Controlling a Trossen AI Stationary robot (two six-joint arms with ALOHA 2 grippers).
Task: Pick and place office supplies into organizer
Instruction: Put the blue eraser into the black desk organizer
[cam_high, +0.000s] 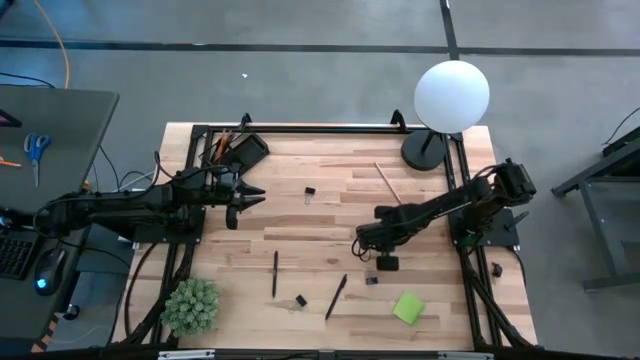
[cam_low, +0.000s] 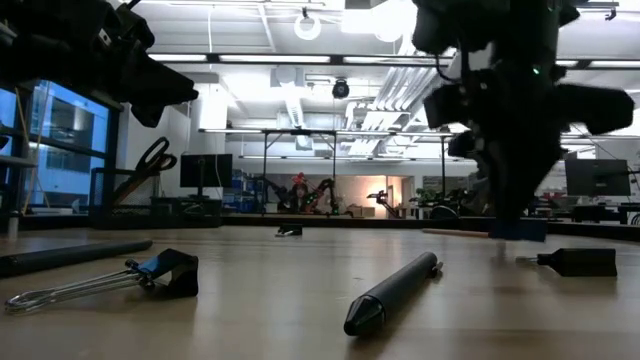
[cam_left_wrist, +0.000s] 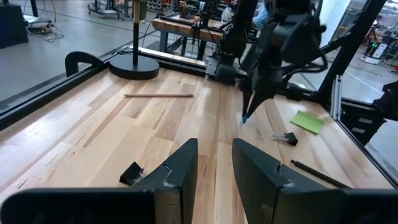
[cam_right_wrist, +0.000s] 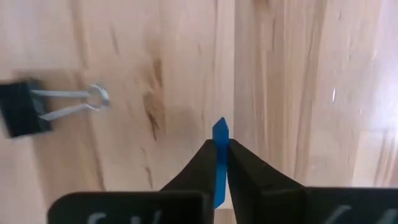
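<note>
Right end effector (cam_right_wrist: 222, 163) pinched tight on a thin flat blue eraser (cam_right_wrist: 220, 138) — raised over the pale wooden counter (cam_right_wrist: 298, 74), a black metal binder clip (cam_right_wrist: 25, 107) lying off to one side. Left end effector (cam_left_wrist: 214, 163) — parted, holding nothing.

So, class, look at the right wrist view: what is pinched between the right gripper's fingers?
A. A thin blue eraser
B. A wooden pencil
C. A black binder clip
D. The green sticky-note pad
A: the right gripper is closed on a thin blue eraser, while the binder clip lies apart on the table.
</note>
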